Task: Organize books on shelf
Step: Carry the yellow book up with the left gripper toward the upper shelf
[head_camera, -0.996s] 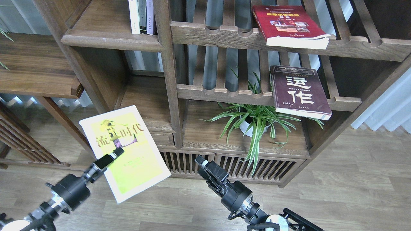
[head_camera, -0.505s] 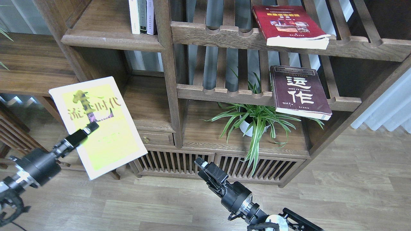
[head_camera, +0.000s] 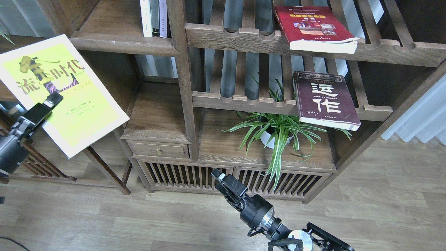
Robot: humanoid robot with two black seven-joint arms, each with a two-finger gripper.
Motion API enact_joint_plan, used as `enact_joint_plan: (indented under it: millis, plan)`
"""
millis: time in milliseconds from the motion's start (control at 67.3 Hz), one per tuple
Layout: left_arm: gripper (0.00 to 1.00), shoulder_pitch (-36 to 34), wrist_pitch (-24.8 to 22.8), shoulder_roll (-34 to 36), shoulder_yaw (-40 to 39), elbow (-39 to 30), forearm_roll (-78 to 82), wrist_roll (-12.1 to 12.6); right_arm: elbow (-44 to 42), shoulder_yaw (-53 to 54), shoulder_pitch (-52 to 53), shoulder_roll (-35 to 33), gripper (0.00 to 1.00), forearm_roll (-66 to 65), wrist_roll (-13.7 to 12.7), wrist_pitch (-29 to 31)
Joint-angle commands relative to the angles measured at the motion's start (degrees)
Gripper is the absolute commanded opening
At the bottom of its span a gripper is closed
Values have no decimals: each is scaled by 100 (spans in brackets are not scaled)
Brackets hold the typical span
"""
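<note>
Yellow-green book [head_camera: 64,92] now sits higher and further left than half a second ago; my left end effector [head_camera: 52,100] has carried it from in front of the drawer unit up to the far left, clamped on its lower cover. Its top corner overlaps the edge of the side table [head_camera: 7,43], and its right edge lies close to the left post of the bookcase, below the solid plank shelf [head_camera: 118,33]. That shelf has open board left of the upright thin books [head_camera: 154,17]. The maroon book [head_camera: 325,99] and red book [head_camera: 312,28] have not moved; each lies flat on a slatted rack, front edge overhanging. My right end effector [head_camera: 220,176] holds its former place before the lower grille, nothing in it; how far apart its fingers are, I cannot tell for certain. The floor [head_camera: 383,195] to its right is unobstructed.
</note>
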Motion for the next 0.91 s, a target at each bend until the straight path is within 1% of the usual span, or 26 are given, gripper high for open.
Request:
enact_joint_plan:
  millis: [0,267,431,624,684,743,758,788,832,892]
  plan:
    - [10,-323,1,-63,-44,19,-30,-1,-2,3,15,0,96,0,2,1]
    - [10,-1106,1,-230,-176,28,-21,8,15,3,15,0,97,-8,2,1]
    - [10,-1545,1,-239,-194,36,-21,70,15,55,15,0,97,-8,2,1]
    - [11,-1721,1,-230,-256,36,-13,70,6,99,59,0,97,-17,2,1]
    - [11,-1765,1,-212,-282,45,49,140,15,99,67,0,97,-17,2,1]
    - [11,-1809,1,-204,-352,45,84,289,6,108,76,0,97,-17,2,1]
    - [11,-1835,1,-204,-387,54,102,385,6,108,85,0,97,-17,2,1]
    - [11,-1879,1,-204,-431,80,137,500,6,108,85,0,97,-17,2,1]
    - [11,-1941,1,-212,-493,124,198,614,6,108,85,0,97,-17,2,1]
    - [10,-2063,1,-221,-572,177,303,685,6,108,85,0,97,-17,2,1]
